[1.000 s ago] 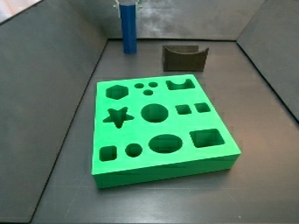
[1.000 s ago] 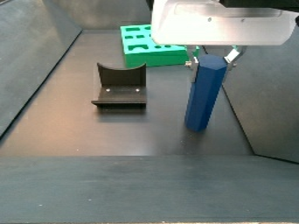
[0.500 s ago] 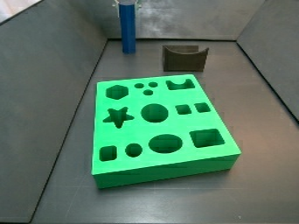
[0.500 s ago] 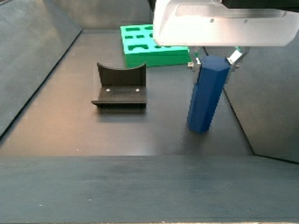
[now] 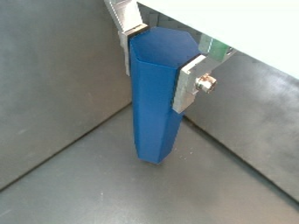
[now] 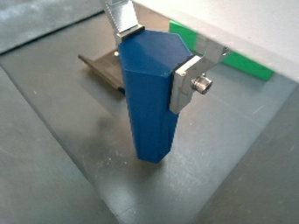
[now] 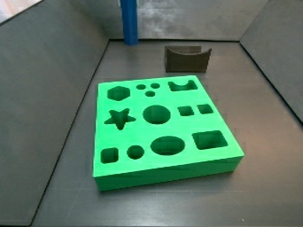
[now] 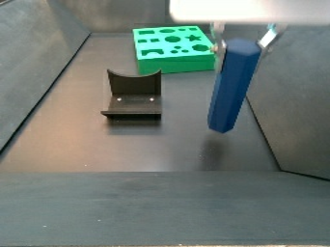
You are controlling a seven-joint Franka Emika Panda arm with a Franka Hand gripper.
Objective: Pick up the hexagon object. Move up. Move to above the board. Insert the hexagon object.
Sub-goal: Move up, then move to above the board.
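The hexagon object (image 8: 233, 85) is a tall blue prism hanging upright, its lower end clear of the dark floor. My gripper (image 8: 245, 42) is shut on its top. In both wrist views the silver fingers (image 5: 187, 83) (image 6: 187, 83) press opposite faces of the hexagon object (image 5: 155, 105) (image 6: 152, 105), with the gripper (image 5: 160, 57) (image 6: 156, 57) around its upper end. In a side view only the blue hexagon object (image 7: 130, 22) shows at the far back corner; the gripper is out of frame. The green board (image 7: 166, 177) (image 8: 175, 64) lies flat with its many holes empty, well apart from the peg.
The dark grey fixture (image 7: 187, 58) (image 8: 131, 96) stands on the floor to one side of the peg; a wrist view shows the fixture (image 6: 100, 70) behind the peg and a strip of the board (image 6: 246, 63). Grey walls (image 7: 71, 53) enclose the floor on all sides.
The gripper has risen with the hexagon object, whose lower end has come up off the floor. Board and fixture have not moved.
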